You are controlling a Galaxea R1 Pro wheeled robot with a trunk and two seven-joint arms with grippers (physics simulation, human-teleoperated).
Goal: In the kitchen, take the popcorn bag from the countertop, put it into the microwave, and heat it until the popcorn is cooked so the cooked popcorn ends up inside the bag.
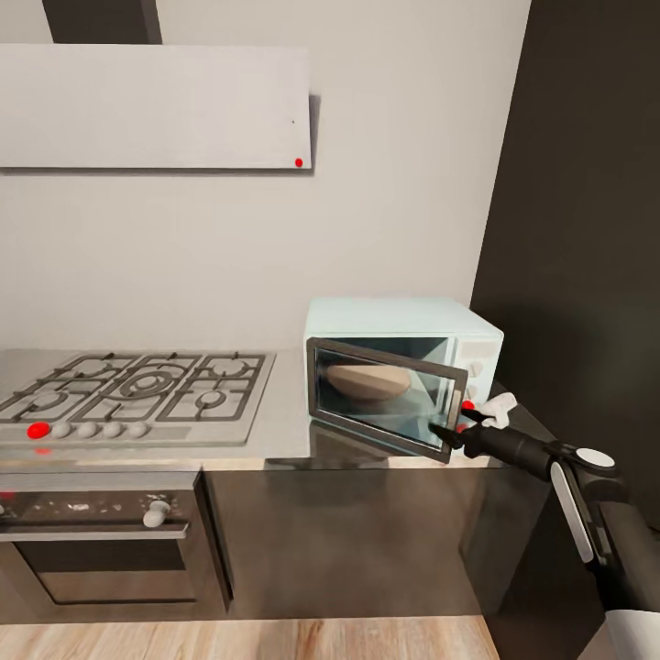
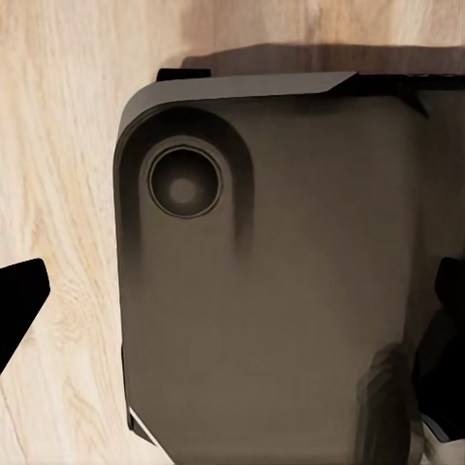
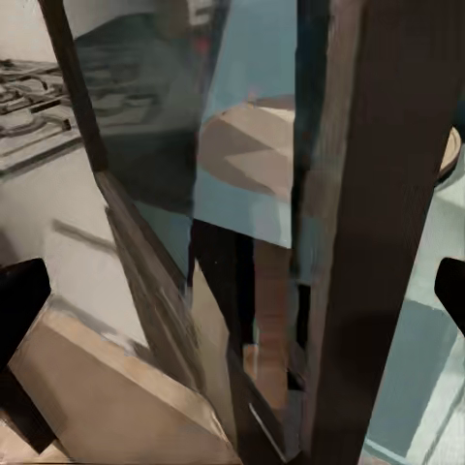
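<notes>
Mint: one microwave (image 1: 403, 362), one countertop (image 1: 284, 431), door ajar.

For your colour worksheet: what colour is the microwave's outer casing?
Pale blue-mint, with a dark-framed glass door; the microwave shows best in the head view.

Your right gripper (image 1: 451, 433) sits at the free edge of the microwave's (image 1: 403, 371) dark glass door (image 1: 383, 397), which stands partly open. Through the glass there's a tan rounded shape, too blurred to name. The white thing (image 1: 498, 407) just at the gripper's two o'clock is part of your own wrist. The gas hob (image 1: 137, 390) is off at nine o'clock, well apart.
</notes>
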